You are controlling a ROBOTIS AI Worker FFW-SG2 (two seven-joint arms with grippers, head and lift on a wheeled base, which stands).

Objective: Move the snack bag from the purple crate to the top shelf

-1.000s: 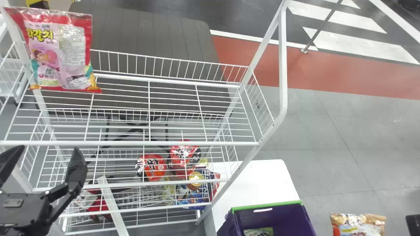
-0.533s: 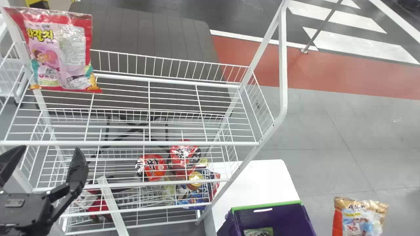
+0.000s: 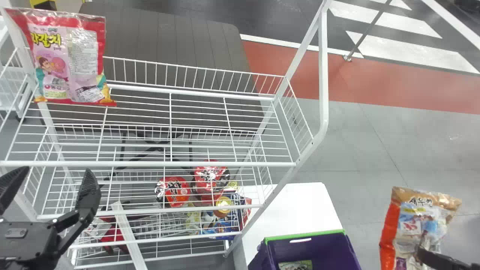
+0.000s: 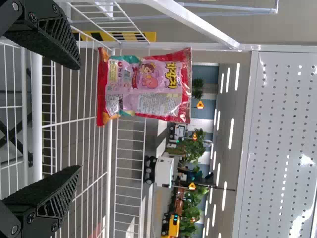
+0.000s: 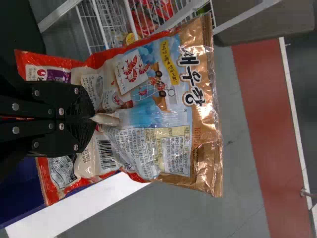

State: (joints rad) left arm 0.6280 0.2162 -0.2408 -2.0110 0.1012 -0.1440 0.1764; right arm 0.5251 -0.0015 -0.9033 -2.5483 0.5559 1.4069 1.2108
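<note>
Snack bag (image 3: 410, 225) raised | right gripper (image 3: 425, 255) clamping it | left gripper (image 3: 57, 173) apart | red packet (image 3: 67, 58) shelved

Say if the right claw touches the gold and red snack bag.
Touching. In the right wrist view, the right claw pinches a fold of the snack bag.

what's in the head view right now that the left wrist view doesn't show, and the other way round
Head view: the purple crate, the white table, red-topped bowls on a lower shelf, and the orange-and-gold snack bag held in the right jaws.

Left wrist view: a white perforated panel, green plants in the background and a white box on wheels.

Both: the left jaws, spread apart, and the red-and-pink bag standing upright at the top shelf.
</note>
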